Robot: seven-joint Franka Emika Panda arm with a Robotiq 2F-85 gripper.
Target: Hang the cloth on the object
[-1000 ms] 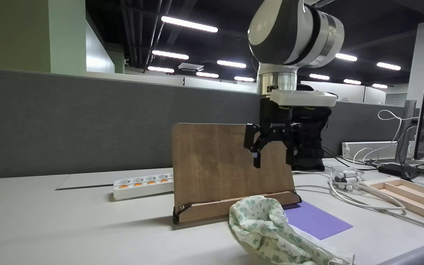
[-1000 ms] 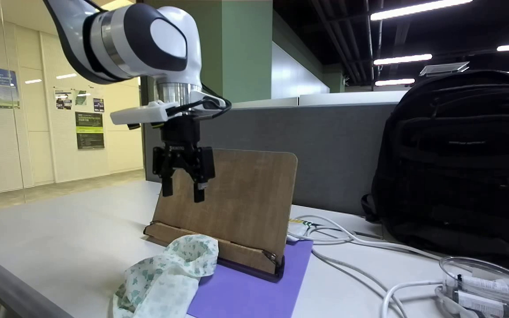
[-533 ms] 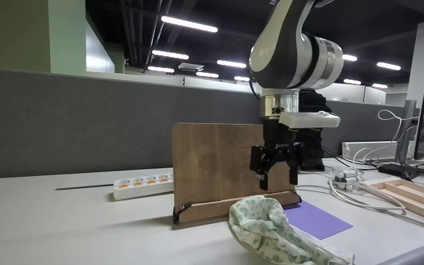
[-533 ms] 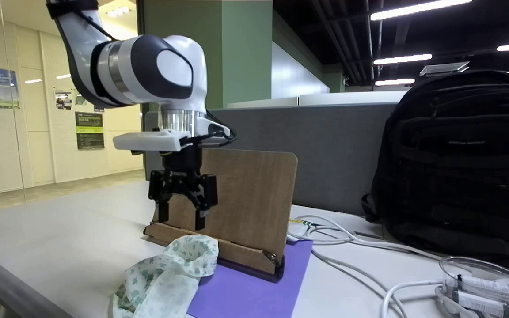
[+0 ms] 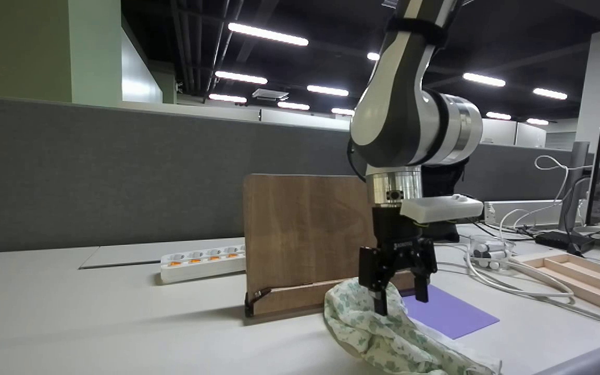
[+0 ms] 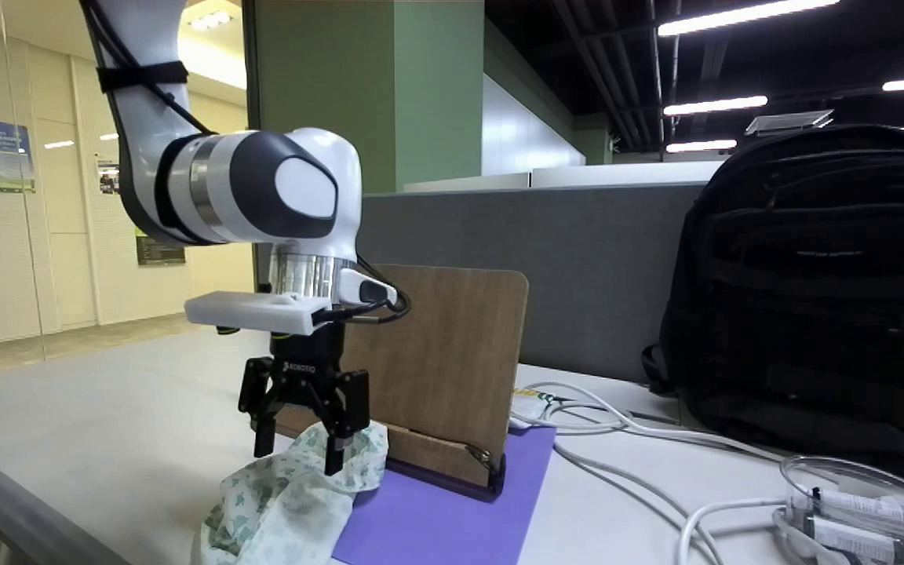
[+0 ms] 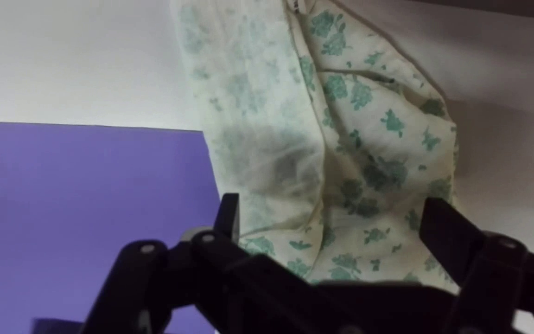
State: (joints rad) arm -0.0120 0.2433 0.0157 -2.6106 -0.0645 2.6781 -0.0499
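One black two-finger gripper (image 5: 401,301), jaws wide apart, holding nothing, above crumpled white green-floral cloth (image 5: 391,336); cloth on white surface (image 5: 123,328) beside brown rectangular wooden stand (image 5: 305,234).

The white and dark-grey arm (image 6: 264,184) carries a black, 2-fingered hand (image 6: 299,457) lettered ROBOTIQ.

Wrist view down onto cloth (image 7: 355,139)

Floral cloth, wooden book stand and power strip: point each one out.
Floral cloth (image 7: 359,150), wrist view: printed fabric near its visible middle.
Wooden book stand (image 5: 308,232), in an exterior view: front face of the back panel.
Power strip (image 5: 203,270), in an exterior view: its long white side.
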